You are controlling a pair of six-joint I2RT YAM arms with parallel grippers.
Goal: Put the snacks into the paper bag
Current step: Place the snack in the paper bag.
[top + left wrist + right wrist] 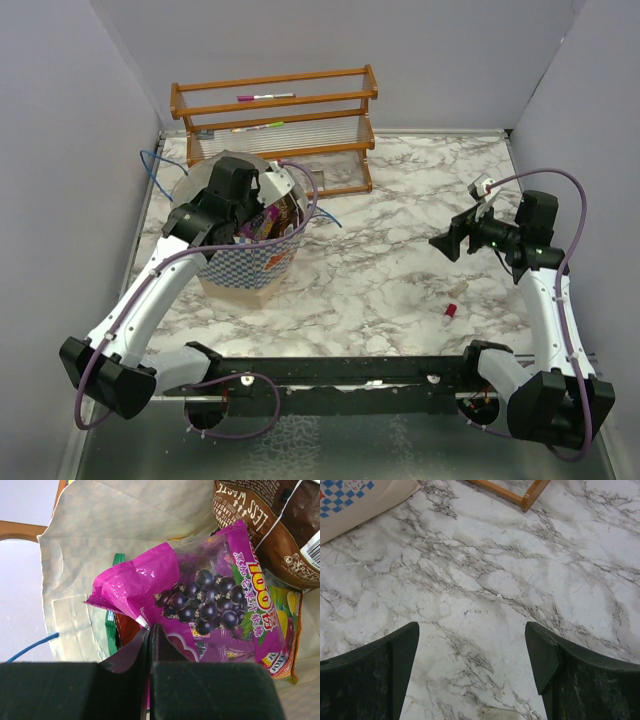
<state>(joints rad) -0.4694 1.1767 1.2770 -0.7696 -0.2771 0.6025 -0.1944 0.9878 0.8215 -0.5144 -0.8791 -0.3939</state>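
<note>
The blue-and-white checkered paper bag (245, 272) stands upright at the left of the table. My left gripper (250, 212) reaches into its mouth. In the left wrist view the left gripper (150, 631) is shut, with an edge of the magenta grape candy pack (200, 595) pinched between its fingers, inside the bag's pale wall (100, 540). A glossy brown bag (265, 535), a yellow-red pack (286, 630) and a green packet edge (111, 630) lie in the bag beside it. My right gripper (447, 243) is open and empty over bare marble (470, 645).
A wooden rack (275, 120) stands at the back, right behind the bag; its corner shows in the right wrist view (525, 497). A tiny red-pink cap (451, 311) lies on the marble near the right arm. The bag's blue string handles (150, 165) hang outward.
</note>
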